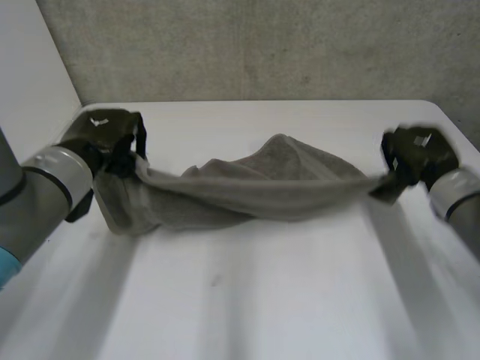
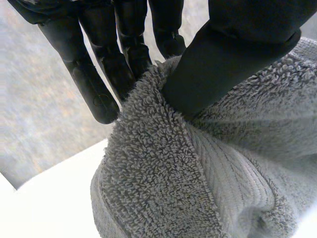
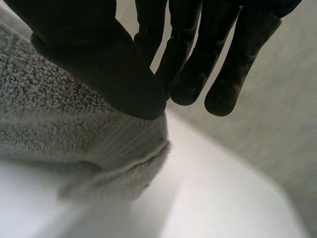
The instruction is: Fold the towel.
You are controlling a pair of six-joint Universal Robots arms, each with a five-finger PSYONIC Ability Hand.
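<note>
A grey terry towel hangs stretched between my two hands above the white table, its middle sagging onto the tabletop. My left hand grips the towel's left end; in the left wrist view its thumb and fingers pinch the towel at a corner fold. My right hand holds the right end; in the right wrist view its thumb presses the towel edge against the fingers.
A grey concrete wall stands behind the table's far edge. A white panel rises at the far left. Bare tabletop lies in front of the towel.
</note>
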